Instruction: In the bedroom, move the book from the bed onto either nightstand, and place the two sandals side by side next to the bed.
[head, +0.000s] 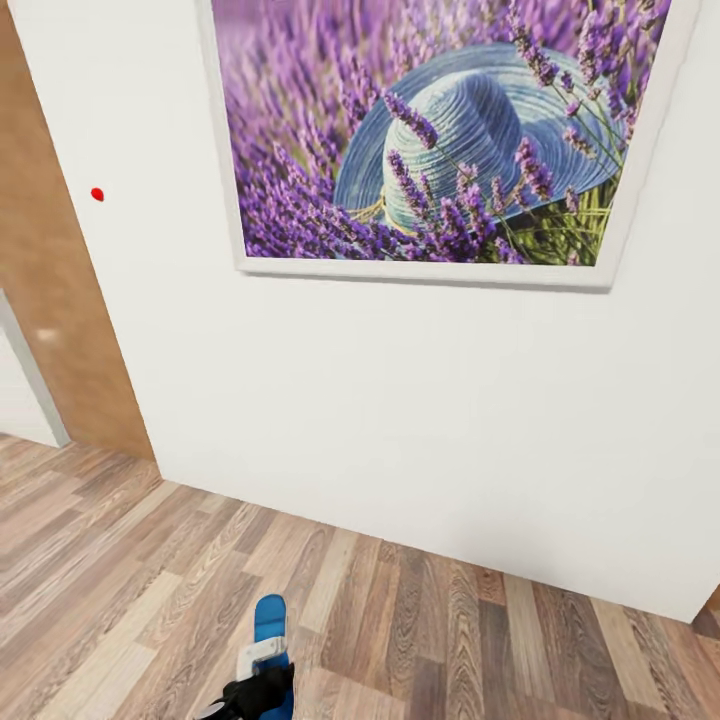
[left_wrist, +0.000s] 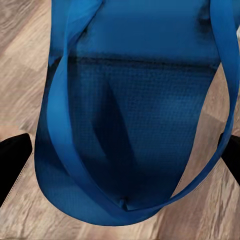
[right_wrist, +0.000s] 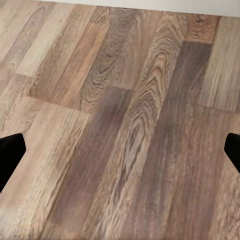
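Head view: a sandal (head: 269, 622) is seen held up over the plank floor (head: 450, 630) by the left gripper (head: 262, 690), with a white wall (head: 400, 420) and a lavender picture (head: 440, 130) ahead. So it's the carrying step; the bed probably has to be found next.

Left wrist: the sandal (left_wrist: 135, 125) is wedged between the jaws, clamped on it.

Right wrist: bare floor (right_wrist: 125, 125) is shown, jaws spread, nothing held.

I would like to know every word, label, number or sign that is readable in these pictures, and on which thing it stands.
None: no readable text in any view.
The framed picture on the white wall shows lavender and a blue hat, without lettering.
The blue sandal in the left gripper bears no visible brand.
The red dot on the wall is plain.
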